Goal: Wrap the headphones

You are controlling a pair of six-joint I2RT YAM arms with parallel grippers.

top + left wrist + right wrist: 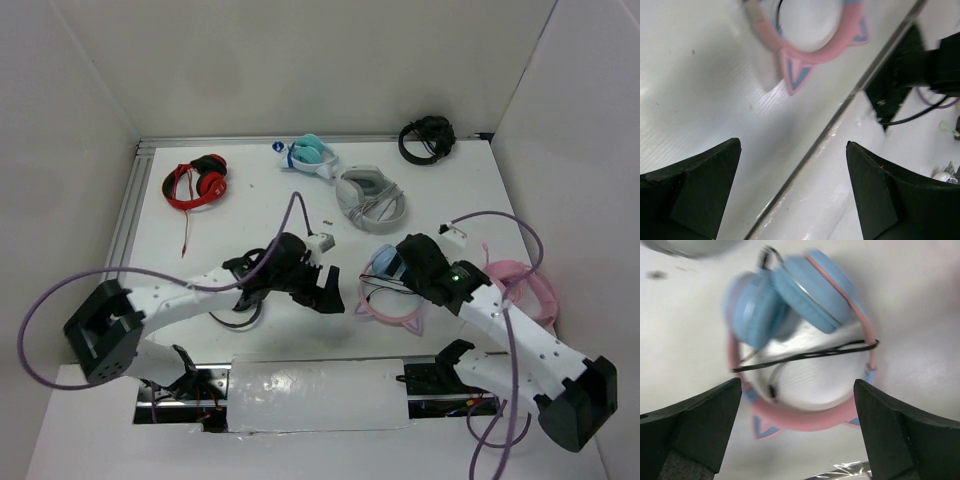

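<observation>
**Item:** headphones (801,421), with a pink cat-eared band and blue ear cups (812,292) folded together.
**Location:** flat on the bench (250,215) near its front edge, directly beneath the right gripper (797,385). The all-pink headphones (532,285) lie just beside.
**Cable** (810,355): black, strung across the band's loop, with what seems a short end lying inside.
**Right gripper:** jaws spread wide, holding nothing.
**Left gripper** (793,144): likewise spread and empty, near the band's cat ear (796,75).
**Handling note:** the wrap appears loose. Pinch the cable alone, brace the band with the other gripper, draw each turn snug and tuck the end.
</observation>
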